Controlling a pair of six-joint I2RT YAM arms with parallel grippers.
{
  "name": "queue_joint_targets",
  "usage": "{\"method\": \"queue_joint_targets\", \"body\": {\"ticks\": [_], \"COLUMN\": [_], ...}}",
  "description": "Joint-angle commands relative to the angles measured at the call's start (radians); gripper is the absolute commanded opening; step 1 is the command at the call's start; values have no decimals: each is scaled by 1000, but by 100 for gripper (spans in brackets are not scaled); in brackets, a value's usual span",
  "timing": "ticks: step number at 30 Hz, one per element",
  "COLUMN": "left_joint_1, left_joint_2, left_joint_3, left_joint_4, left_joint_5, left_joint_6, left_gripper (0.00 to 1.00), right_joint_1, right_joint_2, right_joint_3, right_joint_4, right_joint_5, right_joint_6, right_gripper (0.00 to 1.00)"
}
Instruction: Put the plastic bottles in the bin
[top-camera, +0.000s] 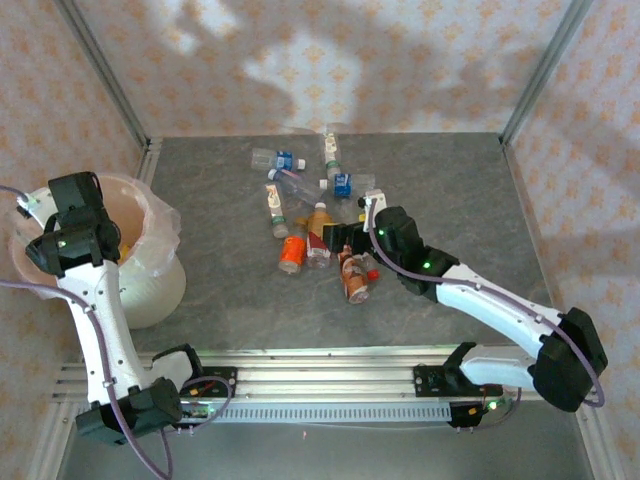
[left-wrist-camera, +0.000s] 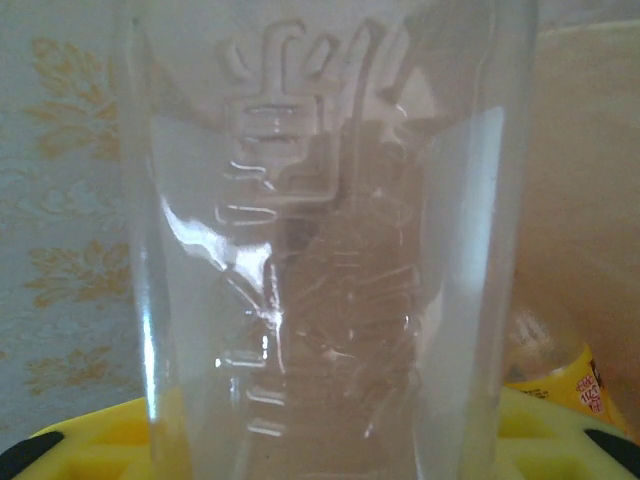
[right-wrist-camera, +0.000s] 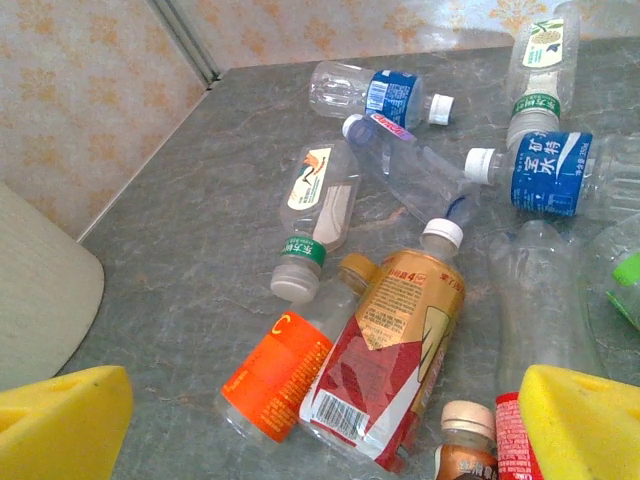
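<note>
Plastic bottles (top-camera: 318, 225) are heaped mid-table (top-camera: 450, 180), below the right gripper (right-wrist-camera: 320, 430), which is spread wide for a pick. One clear bottle (left-wrist-camera: 330, 260) is clamped in the left gripper (left-wrist-camera: 320, 450) above the bin (top-camera: 160, 290), at the table's left edge, seemingly for dropping.

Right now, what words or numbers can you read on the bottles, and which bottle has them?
"C": on the orange-label bottle.
"4": on the gold-label bottle, among Chinese characters too small to read.
Too blurred to quote: white Chinese characters on the blue-label bottle.
Unreadable: raised marks on the clear bottle in the left wrist view.
Blurred: red print on the yellow bottle behind it.
</note>
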Motion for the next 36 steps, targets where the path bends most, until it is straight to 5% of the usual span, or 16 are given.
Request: {"method": "queue_joint_targets", "body": {"ticks": [1,10,17,27,36], "left_joint_1": [18,18,18,17,-37], "left_joint_2": [7,-19,-19,-96,-135], "left_joint_3": [-9,-1,32,39,13], "left_joint_4": [-10,-45,-61,30,238], "left_joint_5": [8,-13,52,515,936], "left_joint_6": [-96,-184,-177,-215,-419], "left_gripper": [56,72,75,77,89], "right_joint_1": [5,6,6,6,8], "right_joint_2": [18,30,33,13,-124], "right_joint_3": [33,39,39,28,-99], "right_joint_4": [10,-2,-7,-131,-219], "right_joint_5": [-13,-18,-15,186,98], "right_joint_6": [12,4,10,143,119], "right_gripper": [99,99,99,99,97]}}
